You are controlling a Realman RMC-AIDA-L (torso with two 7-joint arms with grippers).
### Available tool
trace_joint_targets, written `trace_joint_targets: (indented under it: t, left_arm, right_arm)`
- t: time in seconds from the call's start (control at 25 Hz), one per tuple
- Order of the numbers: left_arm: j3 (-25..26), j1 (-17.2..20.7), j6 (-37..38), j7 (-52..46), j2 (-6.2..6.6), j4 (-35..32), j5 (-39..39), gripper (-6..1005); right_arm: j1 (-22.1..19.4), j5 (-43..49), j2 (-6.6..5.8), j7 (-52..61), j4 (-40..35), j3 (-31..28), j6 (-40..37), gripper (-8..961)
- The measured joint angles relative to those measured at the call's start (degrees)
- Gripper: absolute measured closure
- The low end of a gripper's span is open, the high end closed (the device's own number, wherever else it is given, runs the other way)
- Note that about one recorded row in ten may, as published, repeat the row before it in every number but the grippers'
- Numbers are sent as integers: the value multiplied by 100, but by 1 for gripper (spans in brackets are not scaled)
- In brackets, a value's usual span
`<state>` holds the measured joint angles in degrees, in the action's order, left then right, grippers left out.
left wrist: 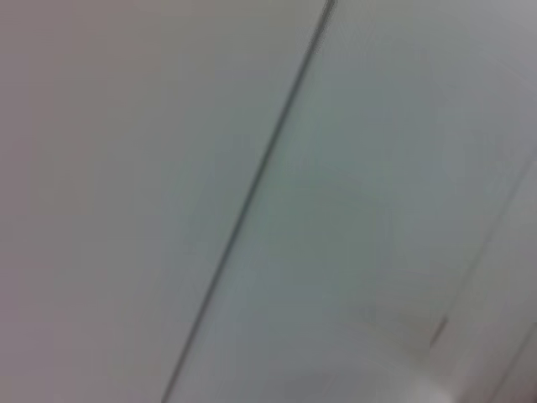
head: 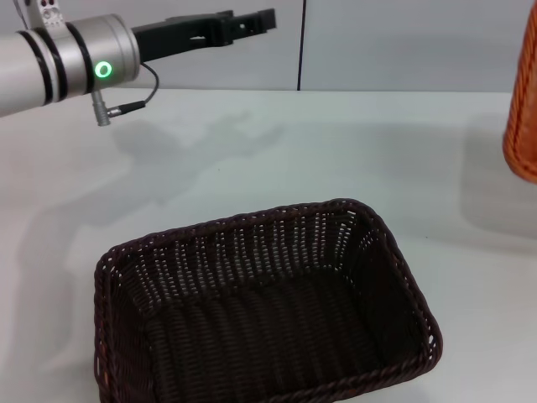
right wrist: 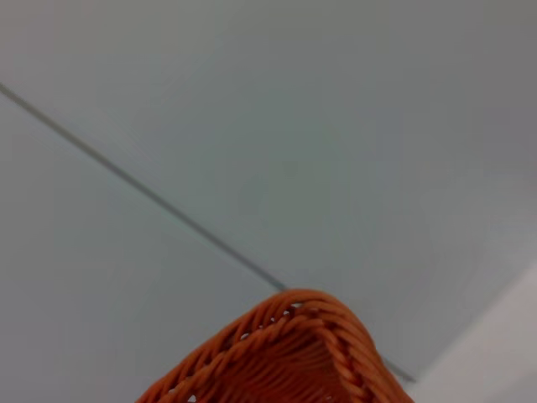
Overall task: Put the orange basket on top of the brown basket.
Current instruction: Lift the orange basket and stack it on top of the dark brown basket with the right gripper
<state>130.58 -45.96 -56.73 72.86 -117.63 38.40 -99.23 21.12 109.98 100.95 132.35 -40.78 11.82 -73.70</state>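
Note:
The brown basket (head: 268, 311) stands upright on the white table, near the front middle, and is empty. The orange basket (head: 524, 101) shows only as a strip at the right edge of the head view, tilted steeply and lifted off the table, with its shadow below it. Its braided corner (right wrist: 294, 353) fills the bottom of the right wrist view, close to the camera, so my right gripper holds it; the gripper itself is out of sight. My left gripper (head: 252, 21) hangs high at the back left, far from both baskets.
The white table (head: 252, 151) runs back to a pale panelled wall with a dark vertical seam (head: 300, 42). The left wrist view shows only that wall. My left arm's silver forearm (head: 59, 59) reaches in from the upper left.

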Motion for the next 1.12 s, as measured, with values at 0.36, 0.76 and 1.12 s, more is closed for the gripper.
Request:
trace_joint_targets:
  t: [0.36,0.76,1.12]
  left_arm:
    - [3,55,340,168,3,-48,237,172]
    - [-3,23,536,203,-5,-202,340,172]
    - [-54,-35,660,208,-9,-262,442,172]
  right_arm:
    - [280,-666,391,-172,-35,17,-1137,771]
    - [565,-699,800,-491,60,496,-1531,772]
    - [646,-759,1501,-635,184,745,-1799,771]
